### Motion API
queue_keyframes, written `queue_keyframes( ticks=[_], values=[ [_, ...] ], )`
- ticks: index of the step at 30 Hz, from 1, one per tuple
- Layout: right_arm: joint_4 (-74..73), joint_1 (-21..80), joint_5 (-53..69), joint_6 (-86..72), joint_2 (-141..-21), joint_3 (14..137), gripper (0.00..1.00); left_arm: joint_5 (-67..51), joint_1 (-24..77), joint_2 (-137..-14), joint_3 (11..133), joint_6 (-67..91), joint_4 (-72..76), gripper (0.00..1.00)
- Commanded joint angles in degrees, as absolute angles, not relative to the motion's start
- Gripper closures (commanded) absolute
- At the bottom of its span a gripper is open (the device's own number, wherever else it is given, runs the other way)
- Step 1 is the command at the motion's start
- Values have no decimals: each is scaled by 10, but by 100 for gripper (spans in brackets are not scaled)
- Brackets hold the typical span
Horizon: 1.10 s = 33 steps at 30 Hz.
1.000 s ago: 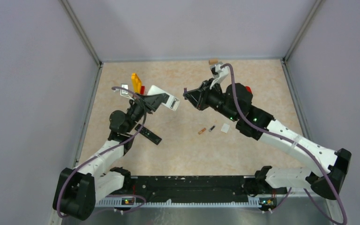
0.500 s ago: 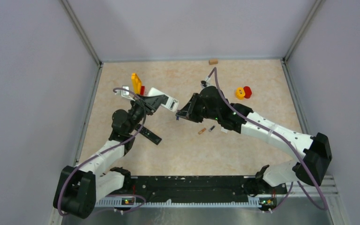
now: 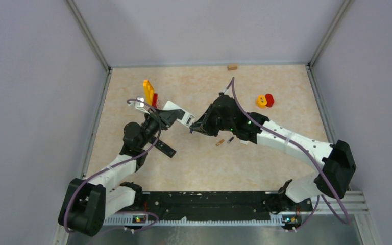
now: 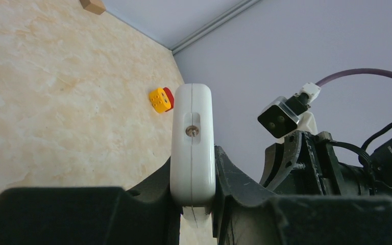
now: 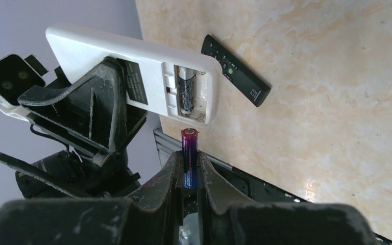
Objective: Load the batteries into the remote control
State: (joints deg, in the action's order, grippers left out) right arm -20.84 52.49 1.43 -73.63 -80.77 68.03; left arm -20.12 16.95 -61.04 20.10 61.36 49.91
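Held battery: a purple-blue cell (image 5: 189, 145) stands upright between the fingers of the right gripper (image 5: 189, 164). Its upper end is just below the open battery bay of the white remote (image 5: 107, 46). I cannot tell whether it touches.
Loaded battery: one black-wrapped cell (image 5: 186, 94) already lies in the bay.
Loose batteries: an orange cell (image 3: 219, 143) and a dark cell (image 3: 230, 140) lie near each other on the table (image 3: 194, 173), just beside the right arm.
White remote: held off the table, with its back and uncovered bay turned toward the right gripper.
Left gripper (image 4: 193, 176): closed on the white remote, one finger on its back, the other on its front.
Right gripper: clamped on the purple-blue cell.
Black remote (image 3: 163, 148): flat on the table beside the left arm.
Blocks: a yellow block (image 3: 261, 101) touches a red one (image 3: 270, 99) on the far right. A yellow wedge (image 3: 148, 90) stands behind the left gripper. A wooden block (image 3: 231, 66) sits at the far edge.
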Motion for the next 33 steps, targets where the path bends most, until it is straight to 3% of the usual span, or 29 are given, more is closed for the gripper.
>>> queue_keyframes(
  ticks=[1,29,33],
  values=[
    [-207,528,15,-757,-819,710,100,-227,167,-613,195,606,570,100],
    [-181,497,30,-823,-822,673,100,-253,167,-587,187,616,567,100],
    [-166,491,41,-831,-825,666,93,-263,168,-595,195,626,577,100]
  ],
)
